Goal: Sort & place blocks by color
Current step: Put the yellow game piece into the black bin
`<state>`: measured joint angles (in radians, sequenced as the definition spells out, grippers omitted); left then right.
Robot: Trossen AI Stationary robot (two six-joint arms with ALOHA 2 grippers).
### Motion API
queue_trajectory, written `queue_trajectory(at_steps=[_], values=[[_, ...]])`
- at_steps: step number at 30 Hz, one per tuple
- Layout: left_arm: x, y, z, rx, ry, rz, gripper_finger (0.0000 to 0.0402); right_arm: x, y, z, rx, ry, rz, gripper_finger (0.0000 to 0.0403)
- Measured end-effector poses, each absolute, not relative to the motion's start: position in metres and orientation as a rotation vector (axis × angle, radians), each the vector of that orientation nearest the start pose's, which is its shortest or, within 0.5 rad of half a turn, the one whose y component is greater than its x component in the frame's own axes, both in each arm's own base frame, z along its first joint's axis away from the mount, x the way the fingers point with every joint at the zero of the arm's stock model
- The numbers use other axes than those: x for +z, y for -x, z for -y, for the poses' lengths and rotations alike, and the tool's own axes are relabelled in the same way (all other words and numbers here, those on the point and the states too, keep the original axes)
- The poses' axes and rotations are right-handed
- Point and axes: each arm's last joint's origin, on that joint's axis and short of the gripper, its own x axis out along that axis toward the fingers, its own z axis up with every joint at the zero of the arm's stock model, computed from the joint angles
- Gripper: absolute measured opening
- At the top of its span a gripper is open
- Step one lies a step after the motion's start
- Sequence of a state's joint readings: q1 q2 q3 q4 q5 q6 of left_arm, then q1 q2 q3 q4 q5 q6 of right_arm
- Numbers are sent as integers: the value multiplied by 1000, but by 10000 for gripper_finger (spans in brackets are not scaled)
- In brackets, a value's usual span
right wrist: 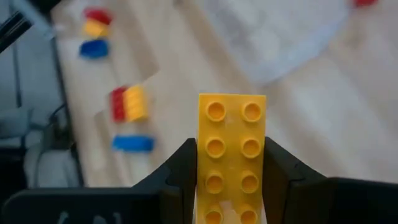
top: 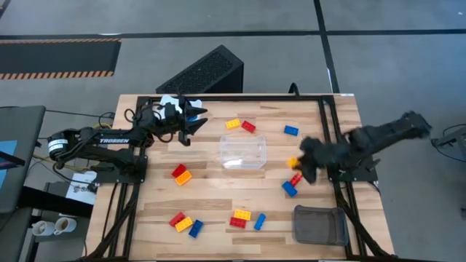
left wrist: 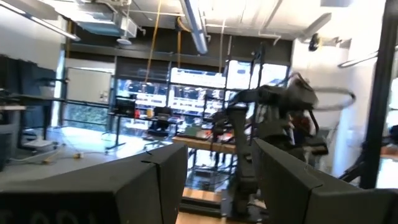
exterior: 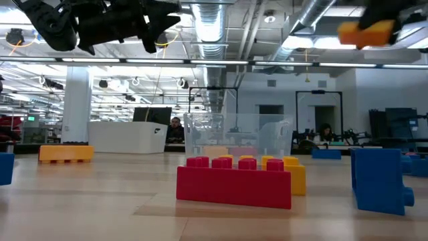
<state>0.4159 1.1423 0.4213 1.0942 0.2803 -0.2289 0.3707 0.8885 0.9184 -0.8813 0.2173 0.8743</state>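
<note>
My right gripper point(top: 301, 164) is above the table's right side, shut on a yellow-orange block point(right wrist: 231, 149); the low view shows that block point(exterior: 364, 32) high over the tabletop. My left gripper point(top: 191, 118) hovers at the far left, open, with nothing between its fingers point(left wrist: 155, 186). Loose blocks lie flat on the wood: yellow point(top: 233, 124), red point(top: 248, 126) and blue point(top: 291, 131) at the back, a red-and-yellow pair point(top: 180, 173) on the left, red point(top: 295, 178) and blue point(top: 290, 189) beneath my right gripper, and more along the near side point(top: 186, 223) point(top: 240, 217). My right gripper pinches the yellow-orange block by its two long sides point(right wrist: 202, 155) between its two fingers point(right wrist: 180, 171). The fingers slant downward and run along the block, whose far end juts past the fingertips. The studded top faces the wrist camera, and the block is lifted clear of the table.
A clear tray point(top: 242, 151) stands at the table's middle. A dark grey tray point(top: 319, 224) sits at the near right corner. A white object point(top: 169, 102) lies under my left gripper at the far left. Black frame rails point(top: 331, 131) run along the table's sides.
</note>
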Motion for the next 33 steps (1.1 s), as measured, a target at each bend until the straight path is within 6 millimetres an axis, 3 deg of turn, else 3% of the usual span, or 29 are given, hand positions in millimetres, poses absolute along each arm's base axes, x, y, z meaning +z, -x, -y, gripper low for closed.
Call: queue_trajectory(at_steps=[9, 16, 21, 26, 33], values=[[271, -201, -77, -33, 78, 389, 166, 272, -141, -137, -252, -715, -965, 126], [287, -179, -69, -99, 14, 392, 166, 246, -138, -182, -304, -794, -1223, 126], [296, -167, -65, -45, -16, 409, 166, 238, -137, -195, -331, -788, -1277, 127], [294, -167, -64, -51, -15, 391, 166, 233, -140, -200, -360, -827, -1307, 159], [292, -168, -64, -52, -27, 369, 166, 233, -144, -203, -398, -947, -1306, 158]])
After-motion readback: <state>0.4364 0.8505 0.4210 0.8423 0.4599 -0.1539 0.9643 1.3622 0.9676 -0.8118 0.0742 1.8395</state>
